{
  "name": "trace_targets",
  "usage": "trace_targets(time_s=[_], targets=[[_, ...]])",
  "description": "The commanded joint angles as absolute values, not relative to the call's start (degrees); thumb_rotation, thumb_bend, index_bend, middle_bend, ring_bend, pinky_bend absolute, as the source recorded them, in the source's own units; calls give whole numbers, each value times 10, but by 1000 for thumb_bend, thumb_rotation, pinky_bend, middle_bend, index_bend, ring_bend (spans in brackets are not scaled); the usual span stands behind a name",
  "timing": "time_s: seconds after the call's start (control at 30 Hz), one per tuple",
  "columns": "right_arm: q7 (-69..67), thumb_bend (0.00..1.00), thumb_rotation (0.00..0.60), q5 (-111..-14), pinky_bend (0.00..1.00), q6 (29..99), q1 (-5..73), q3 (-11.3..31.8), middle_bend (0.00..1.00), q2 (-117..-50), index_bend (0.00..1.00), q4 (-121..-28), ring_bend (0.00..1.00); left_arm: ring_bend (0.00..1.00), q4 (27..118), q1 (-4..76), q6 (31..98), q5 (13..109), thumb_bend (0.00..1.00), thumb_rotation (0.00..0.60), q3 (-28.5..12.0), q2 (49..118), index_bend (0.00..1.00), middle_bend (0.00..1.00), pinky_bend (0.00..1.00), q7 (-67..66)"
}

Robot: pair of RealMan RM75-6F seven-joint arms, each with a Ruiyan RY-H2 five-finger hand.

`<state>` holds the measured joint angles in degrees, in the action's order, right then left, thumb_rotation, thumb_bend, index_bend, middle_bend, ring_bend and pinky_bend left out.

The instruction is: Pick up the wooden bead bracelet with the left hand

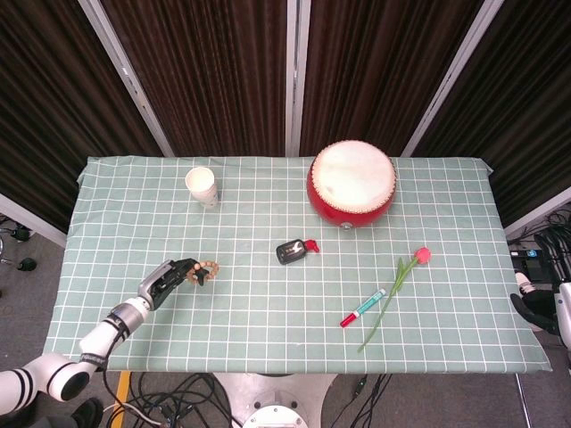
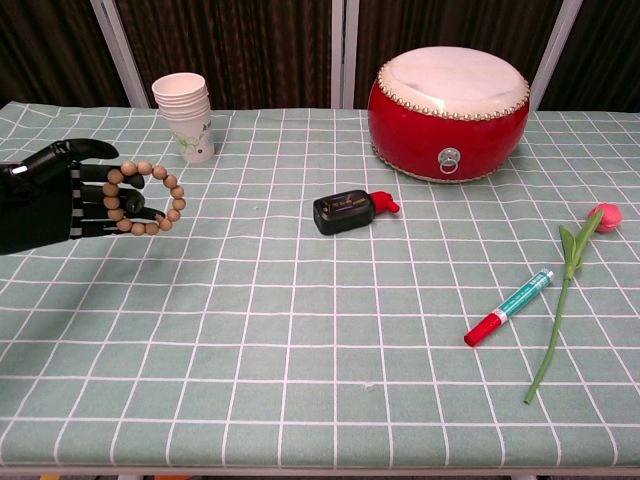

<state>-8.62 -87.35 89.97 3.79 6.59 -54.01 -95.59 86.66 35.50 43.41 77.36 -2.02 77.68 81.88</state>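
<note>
In the chest view we see the left hand (image 2: 45, 195) cut off by the left edge, its arm out of frame. Its fingers hide part of the wooden bead bracelet (image 2: 150, 196). From the head view the bracelet's beads are small but can be told apart. The right hand (image 1: 535, 314) is clipped by the right edge, so we cannot tell how its fingers lie.

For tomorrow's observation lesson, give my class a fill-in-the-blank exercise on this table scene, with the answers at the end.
1. The bracelet hangs on the fingers of the robot's ____ hand.
2. The drum has a ____ body.
3. The marker lies beside the stem of the ____.
4. The paper ____ stand at the table's far left.

Missing words: left; red; flower; cups
</note>
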Motion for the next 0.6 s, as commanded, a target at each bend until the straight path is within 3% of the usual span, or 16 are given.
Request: trace_targets(time_s=[0.03,0.23,0.43,0.6], targets=[[-87,131,600,-874,0,901,37,66,0,-541,0,-955,0,255,874,348,431,757,423,287,-30,781,530,591,107,794],[-87,131,600,-873,0,900,36,65,0,-542,0,-954,0,320,881,340,426,729,422,291,-43,784,600,657,116,749],[-89,132,600,-872,0,901,35,65,0,-542,0,-952,0,351,888,332,421,711,424,373,-56,787,636,689,118,719],[-90,131,600,-872,0,902,34,65,0,-543,0,-952,0,361,891,326,412,702,458,388,-67,788,646,700,118,710]])
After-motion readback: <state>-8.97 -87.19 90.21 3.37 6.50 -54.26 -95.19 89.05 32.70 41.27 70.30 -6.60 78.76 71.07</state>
